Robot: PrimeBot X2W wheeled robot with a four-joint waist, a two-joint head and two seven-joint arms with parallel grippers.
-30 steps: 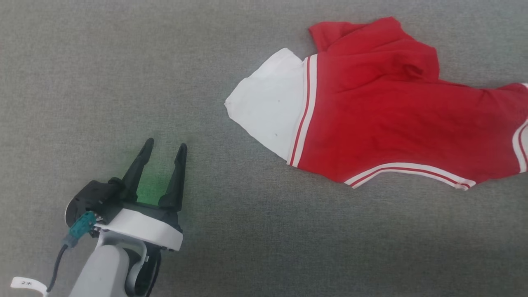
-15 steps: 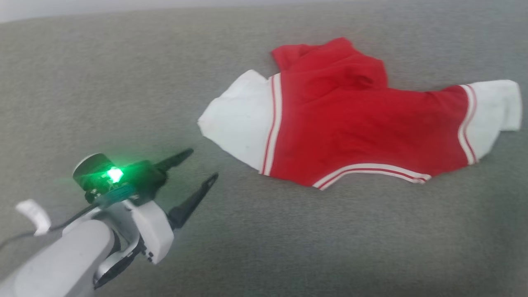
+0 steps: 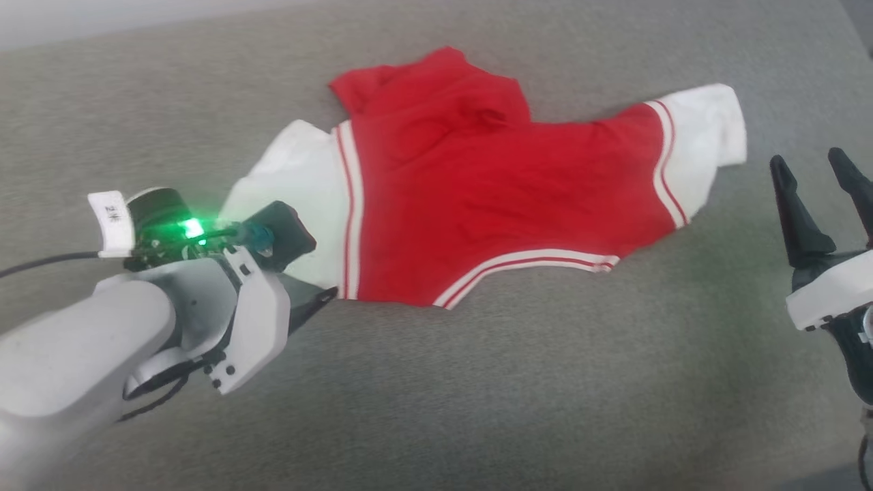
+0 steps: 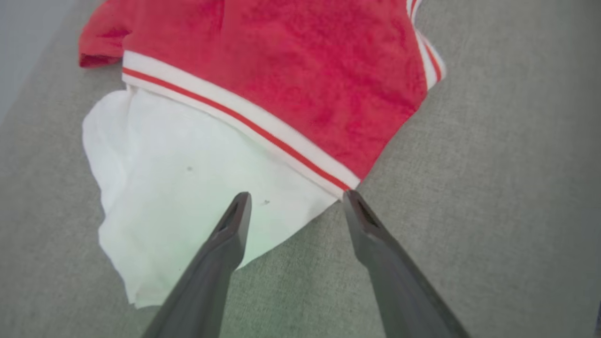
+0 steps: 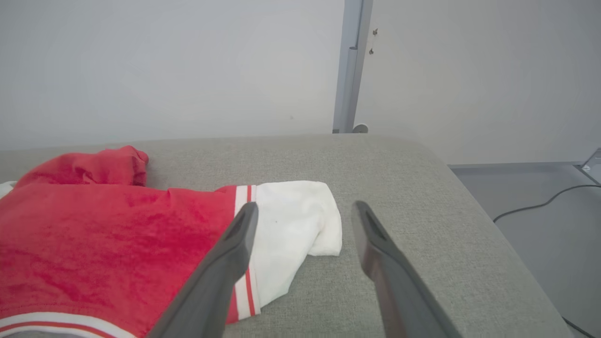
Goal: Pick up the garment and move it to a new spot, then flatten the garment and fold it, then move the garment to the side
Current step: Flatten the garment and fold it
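Left gripper point(image 4: 296, 199) has advanced, jaws apart, to the white sleeve corner of the garment point(image 3: 491, 204), which lies rumpled across the upper centre of the tabletop point(image 3: 545, 409). Right gripper point(image 3: 808, 160), jaws apart, stands right of the other sleeve. Risk: a thin edge pinch slipping, or the cloth bunching. Tag point(image 3: 112, 218) at left wrist: reads "2米".

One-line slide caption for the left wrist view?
Open left gripper at the white sleeve of the red garment, lying on a grey surface.
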